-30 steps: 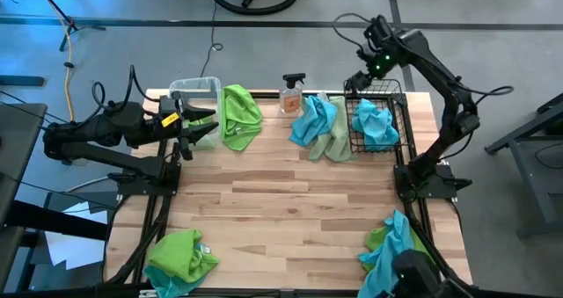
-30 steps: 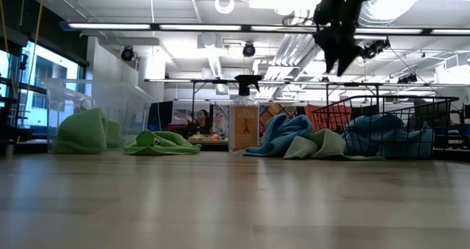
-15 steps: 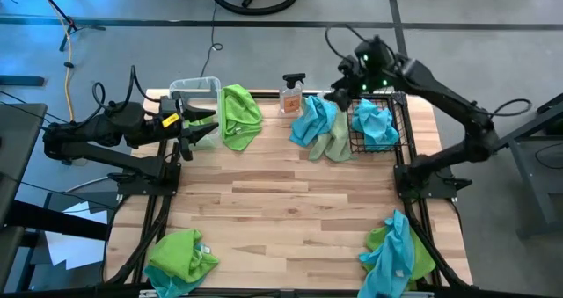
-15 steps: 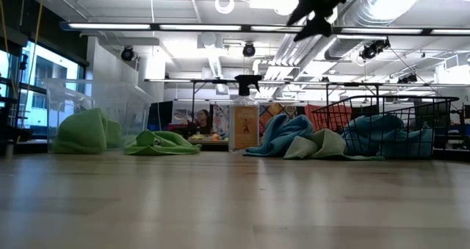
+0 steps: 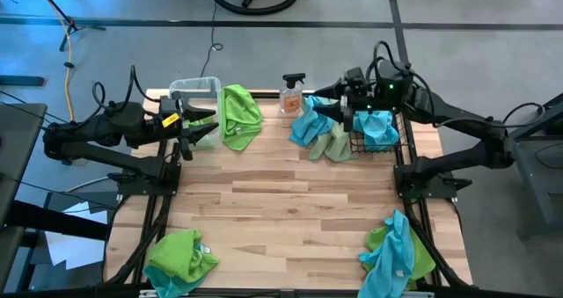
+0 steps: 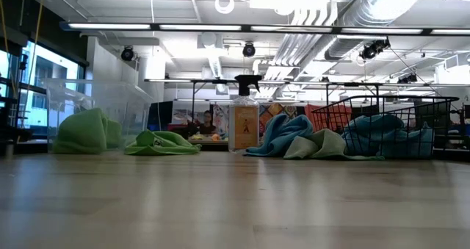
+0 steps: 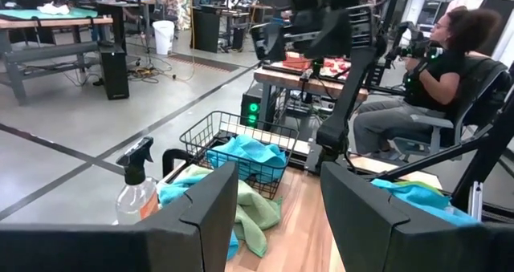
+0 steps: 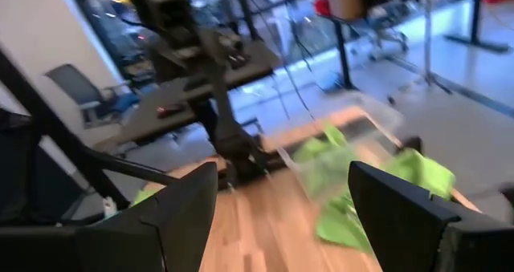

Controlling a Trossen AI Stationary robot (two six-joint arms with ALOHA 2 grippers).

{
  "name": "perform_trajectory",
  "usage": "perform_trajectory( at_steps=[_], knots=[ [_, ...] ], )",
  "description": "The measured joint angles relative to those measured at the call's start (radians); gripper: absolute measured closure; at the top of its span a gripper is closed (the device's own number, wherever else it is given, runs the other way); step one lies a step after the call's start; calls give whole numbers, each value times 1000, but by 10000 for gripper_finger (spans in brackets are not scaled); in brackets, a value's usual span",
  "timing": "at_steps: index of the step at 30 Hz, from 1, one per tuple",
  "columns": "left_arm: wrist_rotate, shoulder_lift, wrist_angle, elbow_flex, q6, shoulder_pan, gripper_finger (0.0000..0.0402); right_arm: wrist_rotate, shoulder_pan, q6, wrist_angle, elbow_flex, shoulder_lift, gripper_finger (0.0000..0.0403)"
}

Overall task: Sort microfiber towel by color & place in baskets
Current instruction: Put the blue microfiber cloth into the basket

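Observation:
My left gripper (image 5: 201, 127) (image 7: 277, 216) is open and waits at the table's left, over the near half of the clear tub (image 5: 195, 90). A lime green towel (image 5: 239, 113) lies beside that tub. My right gripper (image 5: 327, 105) (image 8: 281, 216) is open and hovers above a pile of sky blue and pale green towels (image 5: 318, 127), pointing toward the table's left. The pile rests against the black wire basket (image 5: 400, 113), which holds a blue towel (image 5: 376, 124). Mixed green and blue piles lie at the near left (image 5: 180, 258) and near right (image 5: 396, 250).
A clear spray bottle (image 5: 292, 94) with a black trigger stands at the far edge between the green towel and the blue pile. Bare wood spans the table's middle (image 5: 281, 192). A person sits beyond the table (image 7: 434, 63).
My right arm has swung from above the wire basket's far edge toward the table's left and near side, ending over the blue pile with its fingers pointing left. It has left the top of the low view. No towel has moved.

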Motion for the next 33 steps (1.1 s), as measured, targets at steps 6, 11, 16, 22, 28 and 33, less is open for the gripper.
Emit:
perform_trajectory(
  at_steps=[6, 11, 16, 22, 28, 33],
  knots=[
    [0, 0, 0, 0, -7, 0, 234, 0, 65, -82, 49, 0, 35, 126],
    [0, 0, 0, 0, -8, 0, 234, 0, 90, -104, 62, 0, 50, 126],
    [0, 0, 0, 0, -7, 0, 234, -11, 94, -38, 58, 0, 51, 126],
    [0, 0, -1, 0, -7, 0, 234, -175, 117, 213, -11, 0, 51, 126],
    [0, 0, -1, 0, -7, 0, 234, -200, 292, 381, -326, 0, 51, 126],
    [0, 0, -1, 0, -6, 0, 234, -158, 497, 595, -633, 0, 51, 126]
  ],
)
